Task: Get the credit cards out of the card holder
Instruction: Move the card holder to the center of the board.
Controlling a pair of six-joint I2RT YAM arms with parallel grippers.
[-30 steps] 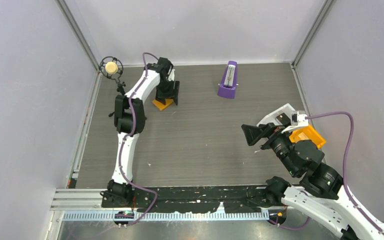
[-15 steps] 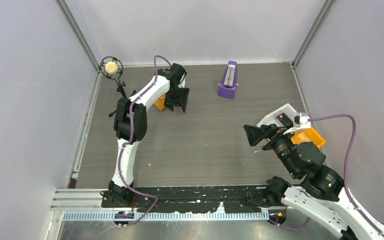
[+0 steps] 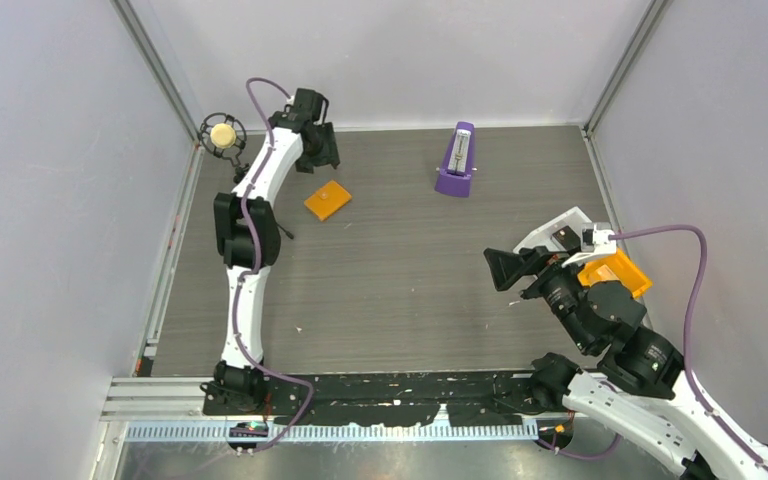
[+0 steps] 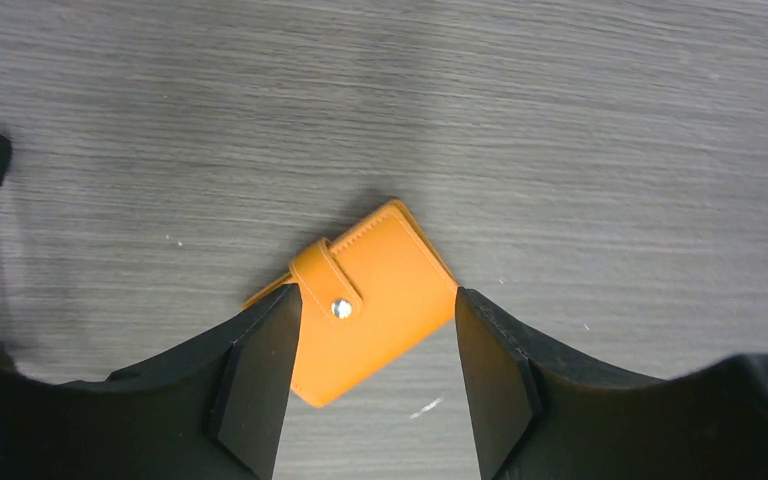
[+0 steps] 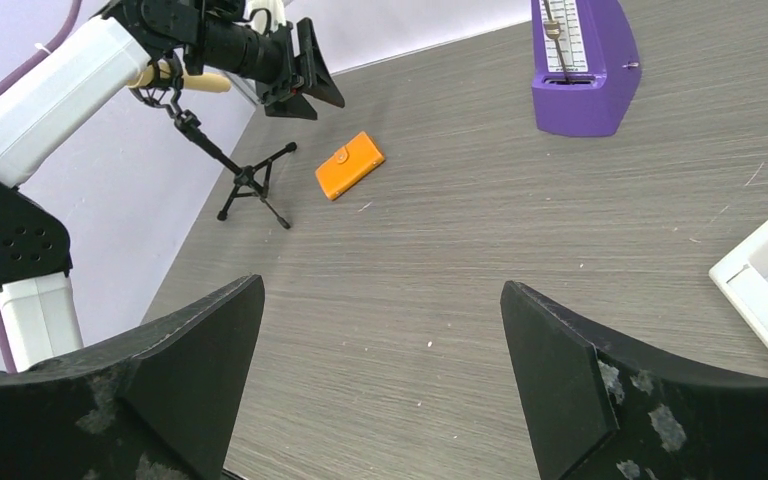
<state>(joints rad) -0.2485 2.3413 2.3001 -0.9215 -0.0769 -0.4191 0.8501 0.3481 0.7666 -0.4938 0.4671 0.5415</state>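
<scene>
Card holder (image 4: pixel 370 305): lies flat on the table (image 3: pixel 390 290), far-left part, lying at a slant; folded shut, strap snapped over the front.
Holder make: orange, leather-like, stitched edges, rounded corners, small silver snap on the strap.
Holder inside: hidden by the folded cover.
Left gripper (image 4: pixel 375 300): jaws wide apart, nothing held; raised above the holder, not touching it. In its own wrist view the holder shows in the gap between the two fingers.
Left fingers (image 4: pixel 260 385): matte black, flat-faced wedges; their bases are cut off at the bottom edge.
Right gripper (image 5: pixel 382 290): jaws spread wide and empty, held in the air on the right side, well apart from the holder and pointing toward it.
Table surface: grey wood-grain with pale specks and scratches.
Microphone (image 3: pixel 222 134): round cage head on a thin black tripod, near the holder's left.
Metronome (image 3: pixel 456 160): purple, tapered, upright, far centre.
White bin (image 3: pixel 550 235): partly hidden behind the right arm.
Orange bin (image 3: pixel 615 272): partly covered by the right arm.
</scene>
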